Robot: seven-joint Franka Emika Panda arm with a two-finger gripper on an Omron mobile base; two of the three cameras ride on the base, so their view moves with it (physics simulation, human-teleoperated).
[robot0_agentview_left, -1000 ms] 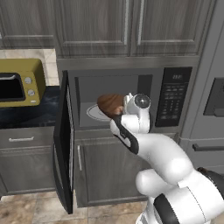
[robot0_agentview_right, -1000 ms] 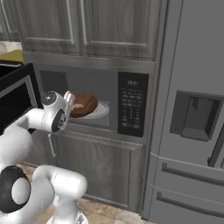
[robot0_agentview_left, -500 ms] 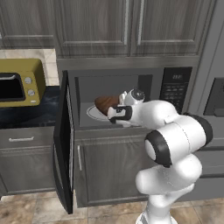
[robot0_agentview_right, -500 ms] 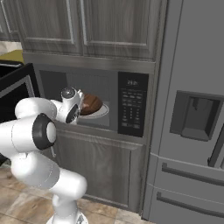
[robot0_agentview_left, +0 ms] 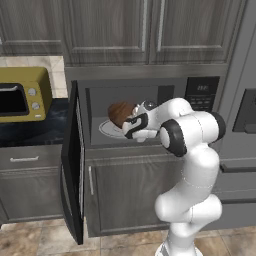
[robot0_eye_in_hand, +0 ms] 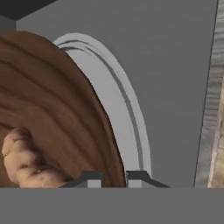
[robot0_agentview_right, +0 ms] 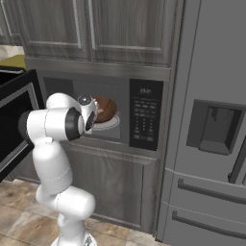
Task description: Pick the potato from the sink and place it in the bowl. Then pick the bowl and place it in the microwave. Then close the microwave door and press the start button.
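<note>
Inside the open microwave (robot0_agentview_left: 100,107), the fingers (robot0_eye_in_hand: 111,177) pinch the bowl (robot0_eye_in_hand: 48,113) rim above the turntable (robot0_eye_in_hand: 116,109).

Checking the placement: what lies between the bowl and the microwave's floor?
The white glass turntable plate lies under the bowl, on the microwave floor; the hand view shows its rim beside the bowl's edge.

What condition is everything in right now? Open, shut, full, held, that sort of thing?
microwave door: swung wide open.
microwave: open, bowl inside over its glass turntable.
bowl: tilted, rim pinched by the gripper.
potato: lying in the bowl.
gripper: shut on the bowl's rim.
yellow toaster oven: door shut.
upper cabinets: shut.
</note>
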